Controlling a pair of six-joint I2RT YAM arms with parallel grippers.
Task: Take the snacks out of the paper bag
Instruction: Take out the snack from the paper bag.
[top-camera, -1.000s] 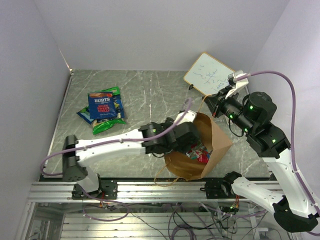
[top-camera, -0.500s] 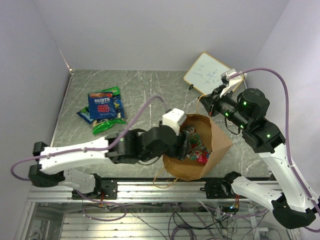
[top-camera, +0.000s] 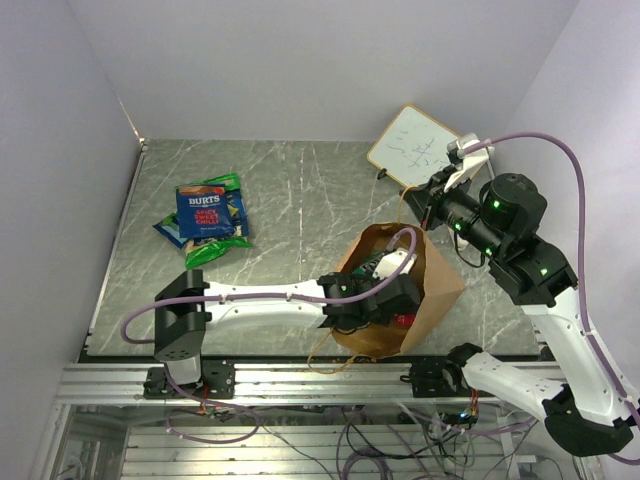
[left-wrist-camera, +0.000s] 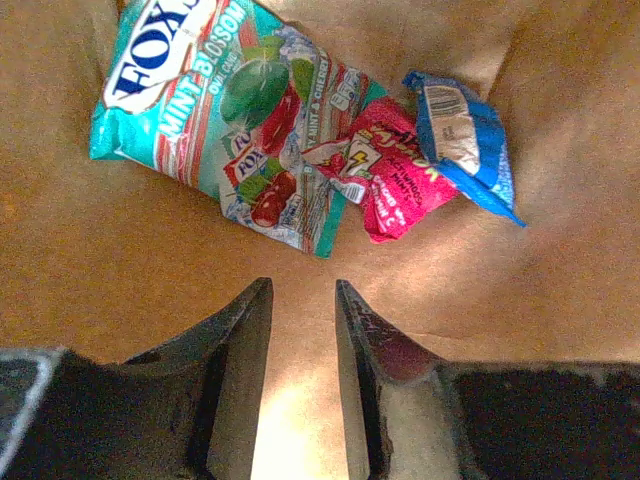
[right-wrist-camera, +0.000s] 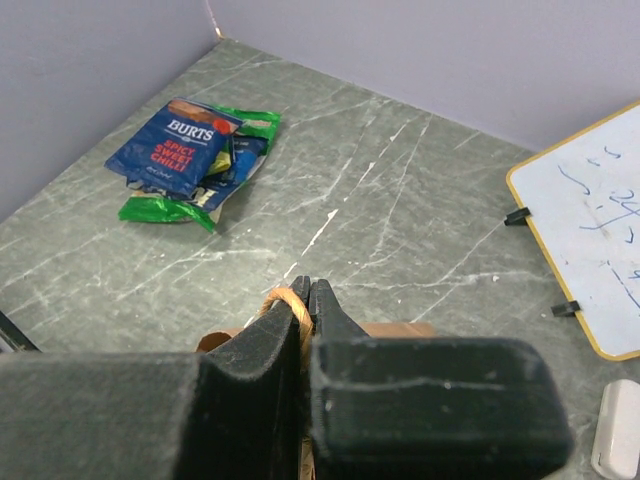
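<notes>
The brown paper bag stands open near the table's front edge. My left gripper is down inside it, jaws apart with nothing between them, just short of the snacks on the bag floor. Those are a teal mint packet, a pink packet and a blue packet. From above, the left gripper fills the bag's mouth. My right gripper is shut on the bag's twisted handle, holding it up at the far rim.
A pile of snack packets, blue, green and red, lies at the table's far left, also in the right wrist view. A white writing board leans at the back right. A small white object lies beside the board.
My left arm has swung over the bag and gone down into its mouth, and its jaws have narrowed. The right gripper has held the handle almost still.
</notes>
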